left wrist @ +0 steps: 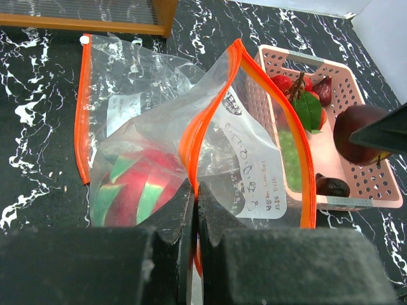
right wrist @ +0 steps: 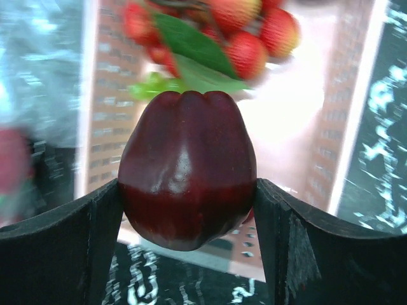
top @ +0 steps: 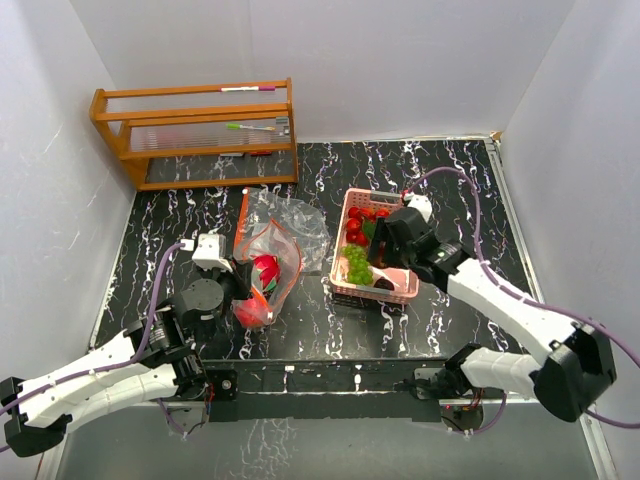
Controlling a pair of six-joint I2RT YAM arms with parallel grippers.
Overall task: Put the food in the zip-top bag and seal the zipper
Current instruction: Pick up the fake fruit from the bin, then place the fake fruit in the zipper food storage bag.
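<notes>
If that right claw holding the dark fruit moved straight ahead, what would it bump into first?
Probably the pink basket, near its leafy red fruits, though depth is unclear.

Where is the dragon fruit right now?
The dragon fruit lies inside the bag, left of the pink basket, by the left gripper pinching the bag's rim.

A wooden rack point(top: 195, 122) stands back-left on the marbled table point(top: 460, 200); pink basket point(top: 375, 293) mid-right.
</notes>
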